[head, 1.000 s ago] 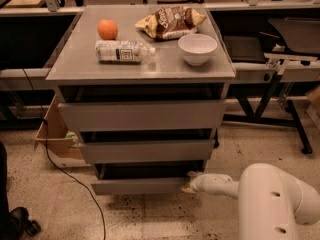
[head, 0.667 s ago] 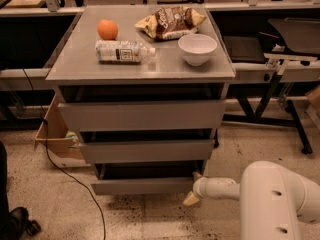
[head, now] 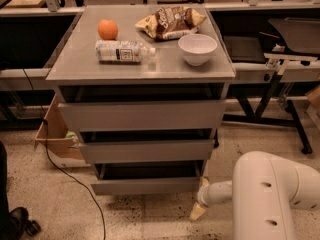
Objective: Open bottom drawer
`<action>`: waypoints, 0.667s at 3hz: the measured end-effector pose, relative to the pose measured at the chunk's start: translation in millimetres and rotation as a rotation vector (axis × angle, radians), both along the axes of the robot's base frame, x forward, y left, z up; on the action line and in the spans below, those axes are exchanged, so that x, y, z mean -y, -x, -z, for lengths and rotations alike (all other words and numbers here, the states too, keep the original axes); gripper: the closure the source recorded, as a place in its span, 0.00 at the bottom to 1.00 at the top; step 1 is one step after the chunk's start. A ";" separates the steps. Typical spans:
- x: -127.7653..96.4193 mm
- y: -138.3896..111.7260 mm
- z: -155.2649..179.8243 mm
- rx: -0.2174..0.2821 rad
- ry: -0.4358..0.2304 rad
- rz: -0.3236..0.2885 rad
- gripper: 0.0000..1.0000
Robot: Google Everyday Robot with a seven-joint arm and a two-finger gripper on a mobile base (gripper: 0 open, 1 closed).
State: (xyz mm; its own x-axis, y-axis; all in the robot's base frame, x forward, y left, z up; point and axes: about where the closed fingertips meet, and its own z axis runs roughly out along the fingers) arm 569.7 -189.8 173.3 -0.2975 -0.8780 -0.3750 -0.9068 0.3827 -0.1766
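Observation:
The grey cabinet has three handleless drawers. The bottom drawer (head: 145, 185) has the slimmest front panel and sits lowest, just above the floor, with a dark gap above its front. My gripper (head: 198, 199) is low beside the drawer's right front corner, on the end of my white arm (head: 265, 194) coming in from the lower right. Its pale fingers (head: 195, 213) are spread open and hold nothing. The upper finger is close to the panel's right end; I cannot tell whether it touches.
On the cabinet top (head: 75, 66) lie an orange (head: 107, 29), a plastic bottle on its side (head: 122, 51), a chip bag (head: 170, 21) and a white bowl (head: 197, 48). A cardboard box (head: 52, 136) and a black cable (head: 75, 179) are at the left. Table legs (head: 265, 101) stand at the right.
My gripper has moved toward the camera and a little to the right, away from the right end of the bottom drawer's front. The drawer has not visibly moved.

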 end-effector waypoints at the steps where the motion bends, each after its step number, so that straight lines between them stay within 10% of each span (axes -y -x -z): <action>1: 1.2 0.4 -6.0 -0.005 0.024 -0.016 0.00; 2: 2.2 -7.5 -16.0 0.016 0.038 -0.023 0.00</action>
State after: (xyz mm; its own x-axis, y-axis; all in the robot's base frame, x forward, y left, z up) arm 577.1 -192.0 189.3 -0.2712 -0.8982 -0.3459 -0.9124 0.3544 -0.2048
